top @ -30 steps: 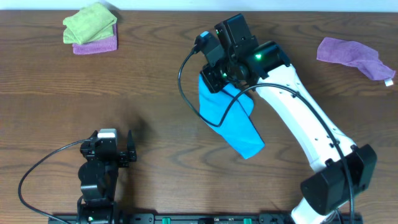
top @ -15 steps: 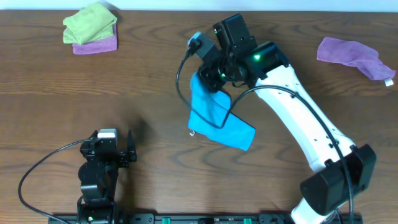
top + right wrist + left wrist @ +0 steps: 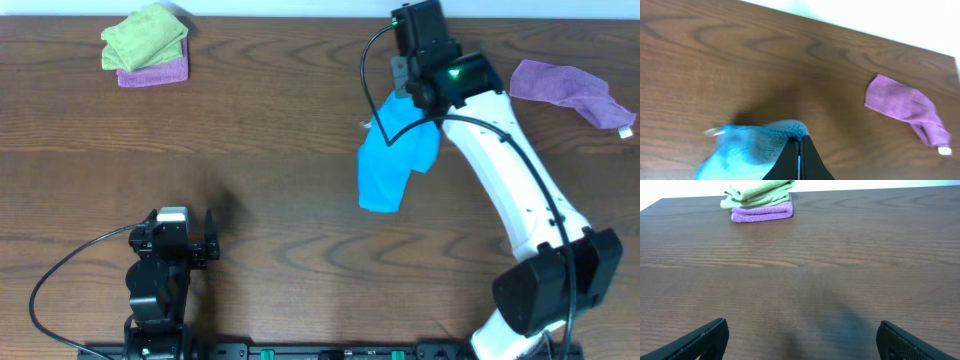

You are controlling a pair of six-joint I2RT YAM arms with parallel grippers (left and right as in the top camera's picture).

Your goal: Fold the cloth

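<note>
The cloth (image 3: 386, 170) is a bright sky-blue fuzzy towel hanging bunched from my right gripper (image 3: 404, 92), above the table right of centre. In the right wrist view the cloth (image 3: 747, 150) is pinched between the shut black fingers (image 3: 799, 140), with a white tag showing at its left edge. My left gripper (image 3: 800, 342) is open and empty, low over bare table at the front left; it also shows in the overhead view (image 3: 170, 240).
A lime-green cloth (image 3: 145, 36) lies folded on a purple cloth (image 3: 155, 72) at the back left. A crumpled purple cloth (image 3: 570, 88) lies at the back right, also seen in the right wrist view (image 3: 905, 107).
My right gripper has swung right and toward the back with the cloth, which still hangs bunched. The left arm has not moved.
</note>
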